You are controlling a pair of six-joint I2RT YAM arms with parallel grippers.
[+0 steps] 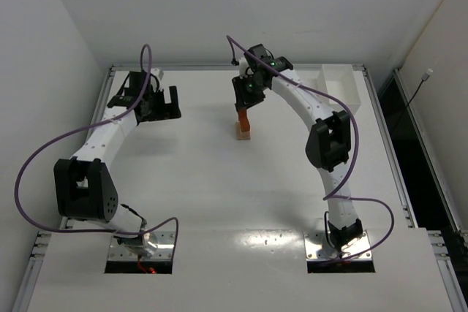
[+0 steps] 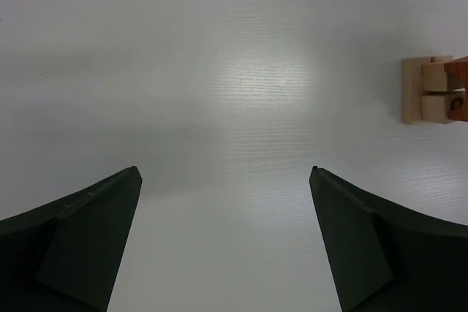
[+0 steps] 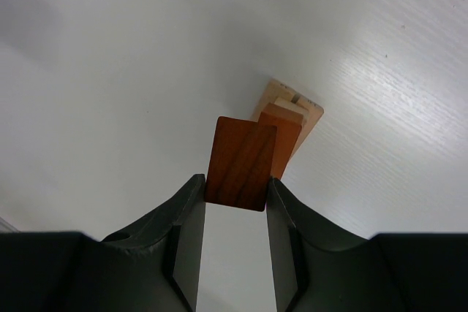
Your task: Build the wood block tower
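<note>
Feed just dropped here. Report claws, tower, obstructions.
Left claw open, empty. Right claw shut on reddish block, poised above tower. Nothing visible in the way.

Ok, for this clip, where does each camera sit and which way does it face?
Top external: above and behind the bases, looking down on the table; both arms, left gripper and right gripper show.
Left wrist: on the left arm, facing the bare table; its open fingers show.
Right wrist: on the right arm, facing down; its fingers clamp a reddish-orange block above the wood block tower.
Shared: all three views show the tower.
</note>
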